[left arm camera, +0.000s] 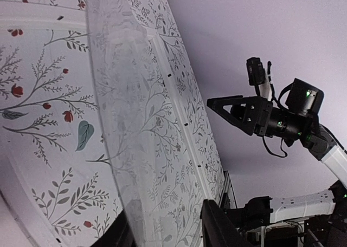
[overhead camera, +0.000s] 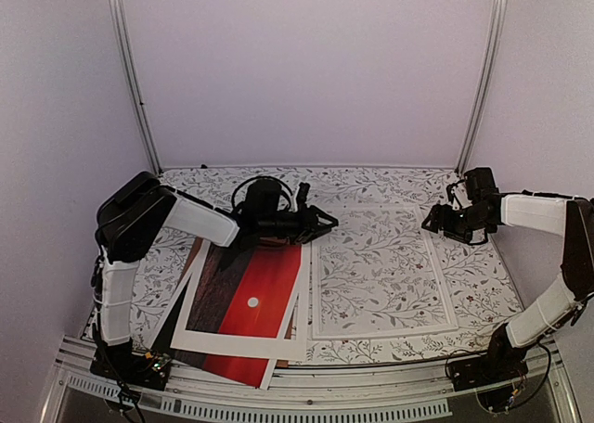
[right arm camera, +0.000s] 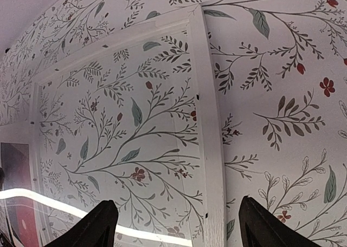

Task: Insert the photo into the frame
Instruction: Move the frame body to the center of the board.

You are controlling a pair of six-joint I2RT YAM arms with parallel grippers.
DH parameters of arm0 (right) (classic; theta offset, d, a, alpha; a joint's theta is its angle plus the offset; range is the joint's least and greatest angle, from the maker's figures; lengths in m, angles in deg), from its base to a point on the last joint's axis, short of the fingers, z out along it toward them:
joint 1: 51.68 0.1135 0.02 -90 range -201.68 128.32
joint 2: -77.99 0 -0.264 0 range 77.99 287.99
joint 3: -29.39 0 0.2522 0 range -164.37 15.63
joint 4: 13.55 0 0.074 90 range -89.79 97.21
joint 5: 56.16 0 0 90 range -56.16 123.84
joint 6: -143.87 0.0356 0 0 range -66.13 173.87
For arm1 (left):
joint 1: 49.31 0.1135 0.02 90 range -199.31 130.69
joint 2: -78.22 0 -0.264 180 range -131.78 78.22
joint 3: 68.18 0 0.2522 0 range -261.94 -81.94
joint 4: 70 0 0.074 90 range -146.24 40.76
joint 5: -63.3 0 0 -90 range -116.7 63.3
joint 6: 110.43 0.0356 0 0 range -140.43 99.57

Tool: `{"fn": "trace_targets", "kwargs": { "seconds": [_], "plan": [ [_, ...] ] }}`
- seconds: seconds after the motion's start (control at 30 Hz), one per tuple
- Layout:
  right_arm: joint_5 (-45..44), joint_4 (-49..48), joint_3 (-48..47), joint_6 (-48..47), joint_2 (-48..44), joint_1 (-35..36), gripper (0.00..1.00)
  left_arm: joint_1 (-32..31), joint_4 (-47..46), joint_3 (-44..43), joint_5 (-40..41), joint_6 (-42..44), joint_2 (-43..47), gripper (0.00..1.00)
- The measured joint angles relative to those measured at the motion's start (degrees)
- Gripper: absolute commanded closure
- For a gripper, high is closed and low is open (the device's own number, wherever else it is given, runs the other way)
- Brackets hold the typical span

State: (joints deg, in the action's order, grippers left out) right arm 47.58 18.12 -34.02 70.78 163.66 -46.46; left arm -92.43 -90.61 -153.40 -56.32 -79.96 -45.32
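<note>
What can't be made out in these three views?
- Top view: edges of the photo, covered by the white mat and the left arm.
- Left wrist: the left tool, cut off below; a translucent band blurs the middle.
- Right wrist: the right tool, only fingertips showing; the frame runs off the bottom edge.

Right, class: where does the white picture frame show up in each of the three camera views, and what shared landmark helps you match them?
Top external: the frame lies flat, right of centre, beside the photo.
Left wrist: the frame's white rail slants from upper centre down towards the lower right.
Right wrist: the frame fills the left and centre, and its rail runs top to bottom.
Shared landmark: the floral tablecloth, seen inside and around the frame in all three.
</note>
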Motion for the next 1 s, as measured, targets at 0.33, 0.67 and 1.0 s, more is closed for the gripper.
{"fn": "trace_targets", "kwargs": {
  "seconds": [0.33, 0.67, 1.0],
  "plan": [
    [0.1, -0.4, 0.0, 0.1, 0.0, 0.0, 0.2, -0.8, 1.9, 2.1, 2.3, 2.1, 0.5, 0.69],
    [0.1, -0.4, 0.1, 0.1, 0.0, 0.0, 0.2, -2.5, 5.4, 2.1, 6.1, 5.1, 1.9, 0.86],
    [0.1, -0.4, 0.1, 0.2, 0.0, 0.0, 0.2, -3.2, 7.0, 2.4, 7.8, 6.6, 2.5, 1.0]
  ]
}}
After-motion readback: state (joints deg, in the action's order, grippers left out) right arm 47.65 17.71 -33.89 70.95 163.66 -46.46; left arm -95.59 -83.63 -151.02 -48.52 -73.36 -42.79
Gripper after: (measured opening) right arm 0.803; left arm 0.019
